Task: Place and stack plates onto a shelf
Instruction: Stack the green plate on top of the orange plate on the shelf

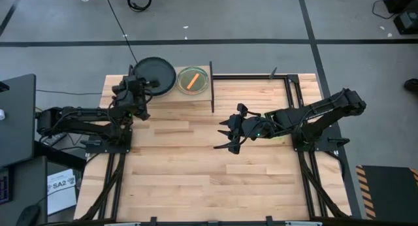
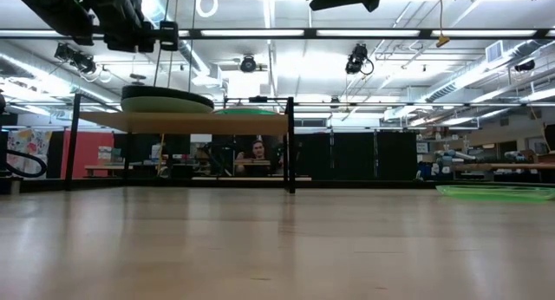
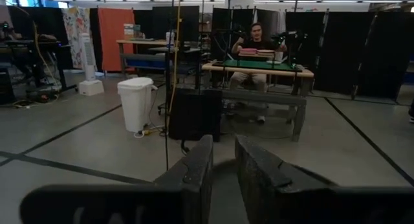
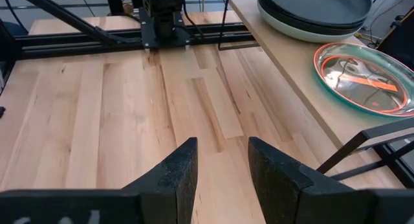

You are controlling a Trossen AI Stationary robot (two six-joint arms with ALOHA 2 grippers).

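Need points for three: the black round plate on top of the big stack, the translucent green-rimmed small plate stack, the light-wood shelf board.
black round plate (image 1: 157, 72), high view, centre of its top face
translucent green-rimmed small plate stack (image 1: 193, 80), high view, middle of the top plate
light-wood shelf board (image 4: 304, 63), right wrist view, bare board between the stacks

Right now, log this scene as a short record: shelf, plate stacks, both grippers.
shelf: small light-wood board on black legs, at the table's far edge
large stack: black round plate on a pale mint plate, on the shelf
small stack: translucent green and orange plates, beside the large stack on the shelf
left gripper: above the black plate's edge, grip unclear
right gripper: open, empty, over the bare tabletop
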